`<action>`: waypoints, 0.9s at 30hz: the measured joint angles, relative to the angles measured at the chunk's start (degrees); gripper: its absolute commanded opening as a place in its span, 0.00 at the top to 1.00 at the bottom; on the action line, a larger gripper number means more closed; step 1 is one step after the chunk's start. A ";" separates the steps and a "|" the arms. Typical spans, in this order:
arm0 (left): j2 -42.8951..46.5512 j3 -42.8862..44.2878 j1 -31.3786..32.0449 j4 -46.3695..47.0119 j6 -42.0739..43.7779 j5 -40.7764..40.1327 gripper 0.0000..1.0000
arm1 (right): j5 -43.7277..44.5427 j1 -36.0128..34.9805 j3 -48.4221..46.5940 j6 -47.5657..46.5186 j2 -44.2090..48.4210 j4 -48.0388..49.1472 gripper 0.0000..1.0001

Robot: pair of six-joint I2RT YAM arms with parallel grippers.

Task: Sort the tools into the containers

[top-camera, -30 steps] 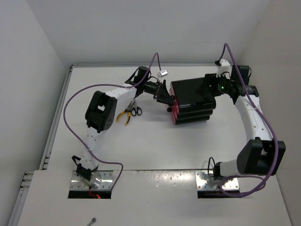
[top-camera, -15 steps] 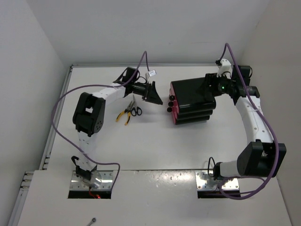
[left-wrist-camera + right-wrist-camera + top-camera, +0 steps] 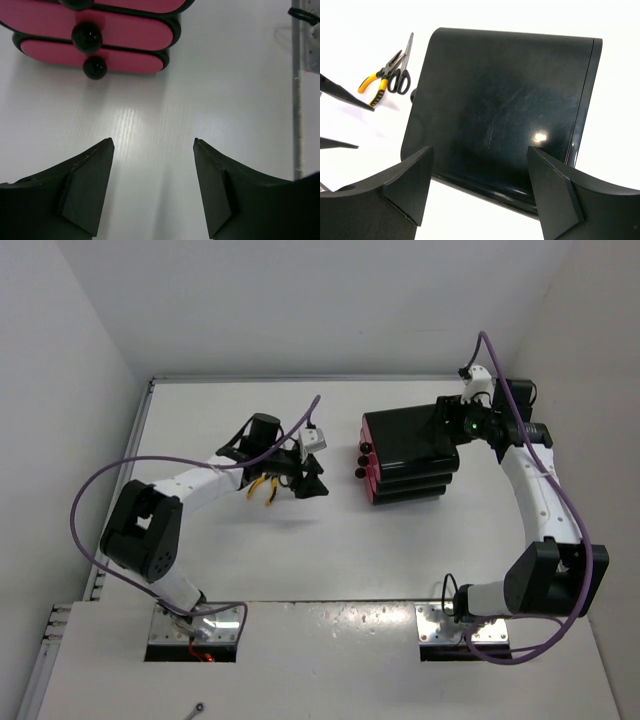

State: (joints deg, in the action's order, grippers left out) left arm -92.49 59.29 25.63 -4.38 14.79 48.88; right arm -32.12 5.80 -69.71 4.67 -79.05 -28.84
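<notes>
The glossy black drawer box (image 3: 412, 443) stands right of centre, its three pink drawers (image 3: 370, 478) and black knobs (image 3: 360, 460) facing left. In the left wrist view three drawers (image 3: 95, 30) with their knobs (image 3: 86, 37) show ahead. The yellow-handled pliers (image 3: 262, 487) lie left of the box. My left gripper (image 3: 308, 478) is open and empty above the table beside them (image 3: 153, 141). The black-handled scissors (image 3: 400, 75) and the pliers (image 3: 376, 84) show in the right wrist view. My right gripper (image 3: 480, 148) is open above the box's back top (image 3: 505, 100). The screwdriver is out of view.
White walls close in the table at the back and on both sides. A metal rail (image 3: 100, 560) runs along the table's left edge. A small metal item (image 3: 197, 707) lies on the lower ledge near the front. The left arm's purple cable (image 3: 90, 500) loops out to the left.
My left gripper has drawn back from the drawer fronts, leftward and nearer, and now hangs open over the tools. The right arm and the box have not moved.
</notes>
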 measured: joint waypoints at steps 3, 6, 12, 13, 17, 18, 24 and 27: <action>-1.95 0.52 0.48 2.71 3.63 0.02 0.31 | 0.00 0.00 0.00 0.00 0.07 0.00 0.25; -5.62 2.69 0.72 4.39 5.57 -0.04 0.32 | 0.02 0.00 0.00 0.00 0.09 0.00 0.25; -12.70 9.79 2.49 5.57 8.33 0.31 0.32 | 0.20 0.00 0.00 -0.17 0.09 0.00 0.25; -13.57 10.80 2.86 5.88 8.57 0.37 0.32 | 0.20 0.00 0.00 -0.17 0.09 0.02 0.25; -16.41 14.05 4.44 6.71 8.81 0.59 0.32 | 0.50 0.00 0.02 -0.35 0.09 0.00 0.25; -16.98 14.53 4.90 6.91 8.83 0.57 0.32 | 0.50 0.00 0.02 -0.46 0.09 0.00 0.25; -20.70 16.41 6.54 8.81 7.10 0.33 0.32 | 0.76 0.00 0.02 -1.49 0.09 -0.28 0.25; -21.97 17.59 6.67 9.11 6.56 -0.35 0.32 | 0.87 0.00 0.02 -1.81 0.07 -0.37 0.25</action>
State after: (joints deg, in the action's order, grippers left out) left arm -114.45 76.88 32.29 4.73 21.34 48.53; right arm -31.24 5.80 -69.69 2.85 -78.98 -29.21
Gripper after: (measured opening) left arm 0.681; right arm 0.751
